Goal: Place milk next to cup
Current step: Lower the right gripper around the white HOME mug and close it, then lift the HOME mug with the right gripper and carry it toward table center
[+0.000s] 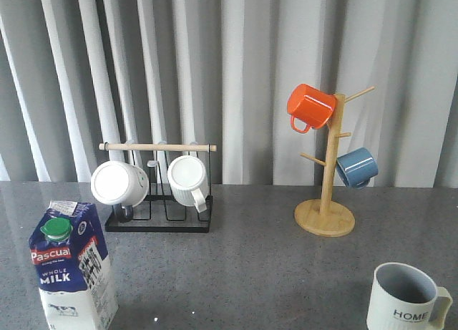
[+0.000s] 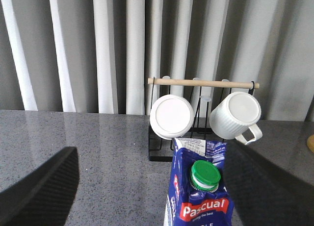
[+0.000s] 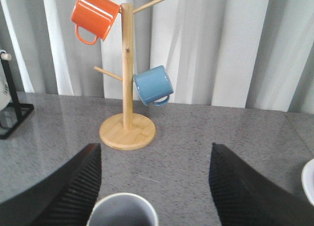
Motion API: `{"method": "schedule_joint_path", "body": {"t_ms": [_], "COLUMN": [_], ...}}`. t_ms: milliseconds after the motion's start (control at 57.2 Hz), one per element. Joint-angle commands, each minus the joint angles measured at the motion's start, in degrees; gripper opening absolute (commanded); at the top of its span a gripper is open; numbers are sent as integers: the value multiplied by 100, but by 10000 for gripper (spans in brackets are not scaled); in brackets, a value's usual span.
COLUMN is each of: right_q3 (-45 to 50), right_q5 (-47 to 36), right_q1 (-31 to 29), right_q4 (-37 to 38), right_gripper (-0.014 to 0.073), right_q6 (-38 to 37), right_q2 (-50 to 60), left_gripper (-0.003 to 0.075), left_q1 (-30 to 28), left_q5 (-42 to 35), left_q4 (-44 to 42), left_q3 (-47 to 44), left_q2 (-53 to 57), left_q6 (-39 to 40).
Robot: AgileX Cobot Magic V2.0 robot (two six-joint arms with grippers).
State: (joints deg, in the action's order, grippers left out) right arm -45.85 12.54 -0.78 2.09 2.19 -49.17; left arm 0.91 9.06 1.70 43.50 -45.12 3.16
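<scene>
The milk [image 1: 71,269], a blue-and-white carton with a green cap, stands upright at the front left of the grey table. The cup [image 1: 404,298], a pale ribbed mug lettered "HOME", stands at the front right, far from the carton. Neither gripper shows in the front view. In the left wrist view my left gripper [image 2: 149,150] is open wide, and the milk [image 2: 198,196] stands between its fingers, close beside one of them. In the right wrist view my right gripper [image 3: 154,147] is open, with the cup's rim [image 3: 122,211] low between its fingers, nearer one finger.
A black wire rack [image 1: 159,221] with a wooden bar holds two white mugs [image 1: 119,183] behind the milk. A wooden mug tree [image 1: 325,217] carries an orange mug [image 1: 310,106] and a blue mug [image 1: 356,167] behind the cup. Grey curtains close the back.
</scene>
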Motion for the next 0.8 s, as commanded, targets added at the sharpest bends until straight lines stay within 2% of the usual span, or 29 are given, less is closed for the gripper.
{"method": "schedule_joint_path", "body": {"t_ms": [0, 52, 122, 332, 420, 629, 787], "right_q3": [7, 259, 688, 2054, 2426, 2935, 2995], "right_q5": [-334, -454, -872, -2789, -3117, -3936, -4025], "right_q1": [-19, -19, -19, -19, -19, -19, -396], "right_q4": [707, 1135, 1289, 1018, 848, 822, 845], "right_gripper": [472, 472, 472, 472, 472, 472, 472], "right_q6": [12, -174, -570, -728, -672, 74, -33], "right_q2": [30, 30, 30, -69, -172, -409, -795], "left_gripper": [587, 587, 587, 587, 587, 587, 587], "left_q1": [33, 33, 33, 33, 33, 33, 33], "left_q5": [-447, -447, -447, -447, -447, -447, -452], "left_q4": [56, 56, 56, 56, 56, 56, 56], "left_q3": [204, 204, 204, 204, 204, 204, 204], "left_q2": [4, 4, 4, 4, 4, 4, 4], "left_q6": [56, 56, 56, 56, 56, 56, 56]}}
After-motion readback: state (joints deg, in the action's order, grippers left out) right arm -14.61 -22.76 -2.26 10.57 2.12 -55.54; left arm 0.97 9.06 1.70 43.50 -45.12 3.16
